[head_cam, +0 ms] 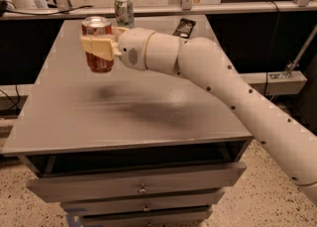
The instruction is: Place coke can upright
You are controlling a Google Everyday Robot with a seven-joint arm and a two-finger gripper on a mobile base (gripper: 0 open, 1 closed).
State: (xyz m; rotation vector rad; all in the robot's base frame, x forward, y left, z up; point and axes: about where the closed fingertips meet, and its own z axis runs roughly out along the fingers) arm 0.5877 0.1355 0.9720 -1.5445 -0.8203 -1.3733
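The coke can [98, 62] is red with a silver top. My gripper [99, 46] is shut on it, the tan fingers [101, 48] across its middle. The can is upright and held in the air above the left part of the grey table [148, 117], with its shadow on the surface below. The white arm reaches in from the right.
A green-and-white can [124, 11] stands upright at the table's far edge, just behind the gripper. A dark flat packet [184, 27] lies at the far right of the table. Drawers [138, 186] sit below the table's front edge.
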